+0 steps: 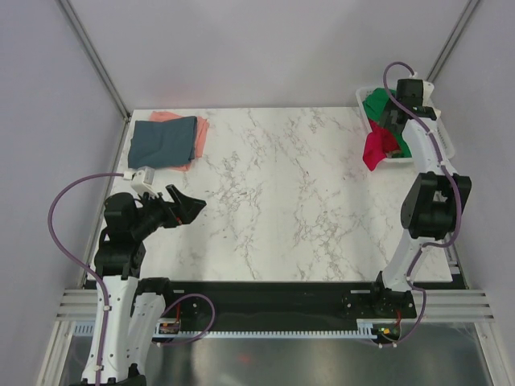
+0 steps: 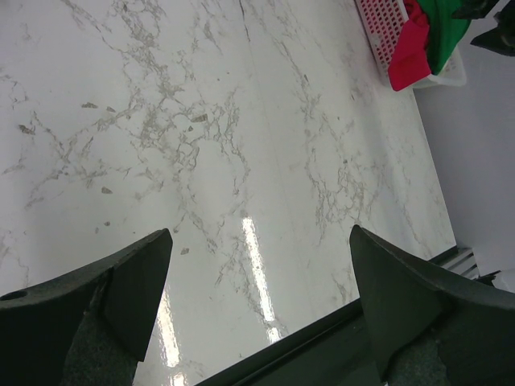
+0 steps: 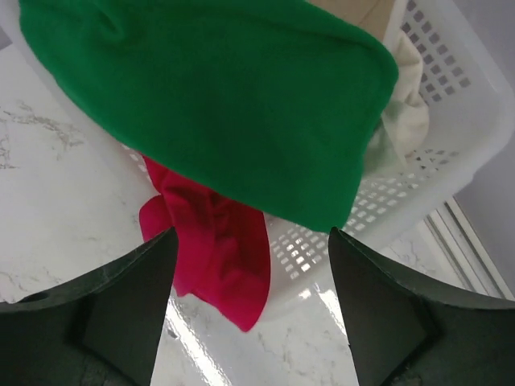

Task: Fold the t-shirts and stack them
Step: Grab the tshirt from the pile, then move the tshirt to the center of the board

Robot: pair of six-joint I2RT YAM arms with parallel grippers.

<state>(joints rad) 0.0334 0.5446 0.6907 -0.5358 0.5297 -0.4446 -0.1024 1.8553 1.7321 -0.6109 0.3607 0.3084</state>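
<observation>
The bright green t-shirt [image 3: 217, 104], bunched in the white basket [image 3: 459, 121] at the top view's upper right, lies just ahead of the open, empty right fingers [image 3: 113, 314], well apart from the open left fingers [image 2: 105, 305] at left; its edges and sleeves are hidden in folds.

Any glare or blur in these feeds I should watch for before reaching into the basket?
Left wrist: white glare streak on the table between the dark, soft-focus left fingers. Right wrist: similar glare below the red shirt; green shirt sharp, right fingers underexposed. Top: even light, no obvious glare.
</observation>
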